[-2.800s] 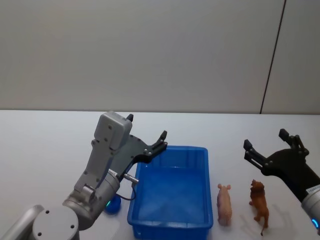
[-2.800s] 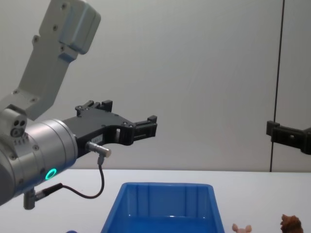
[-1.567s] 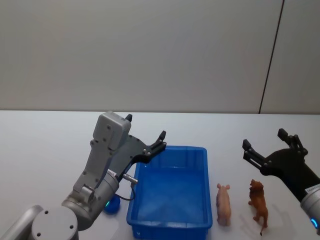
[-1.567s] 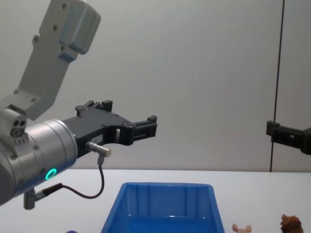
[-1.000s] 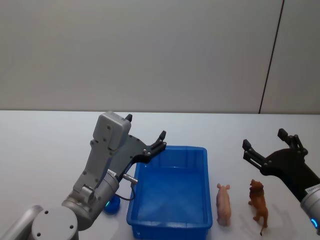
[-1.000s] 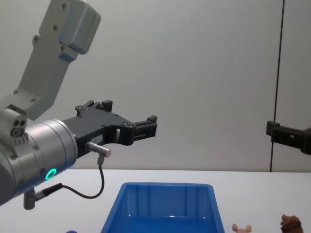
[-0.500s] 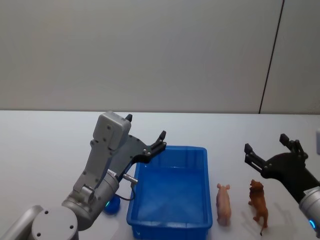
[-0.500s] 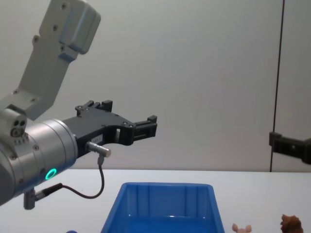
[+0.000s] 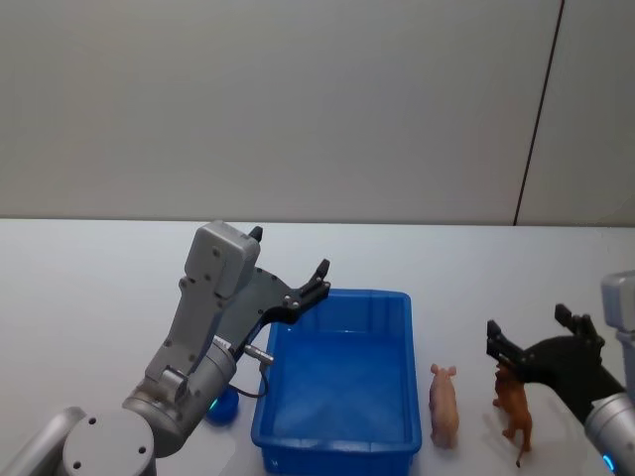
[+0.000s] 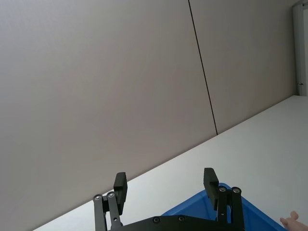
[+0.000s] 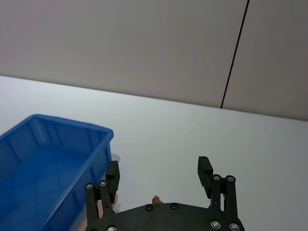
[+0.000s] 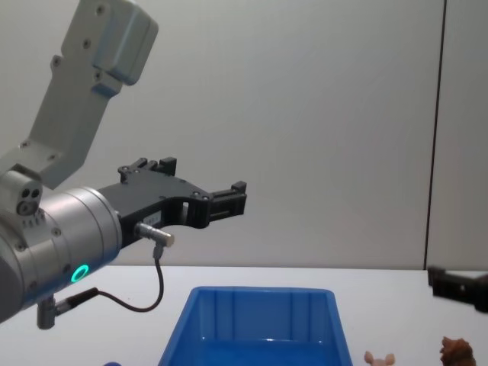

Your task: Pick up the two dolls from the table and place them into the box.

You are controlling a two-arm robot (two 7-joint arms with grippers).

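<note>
Separating box [image 9: 342, 295] from brown doll [image 9: 514, 412]: pink doll [image 9: 444, 402]; right gripper [image 9: 528, 322] perhaps above.

The box [image 9: 337, 458] is free from above, the left end effector [image 9: 290, 250] raised over its far-left corner

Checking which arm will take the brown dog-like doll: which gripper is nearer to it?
Right. The right gripper hangs open close above the reddish-brown doll. The left gripper is open over the far left corner of the blue box, with the box between it and the doll.

Blue box [image 9: 342, 295], pink doll [image 9: 444, 405], reddish-brown doll [image 9: 516, 409]
</note>
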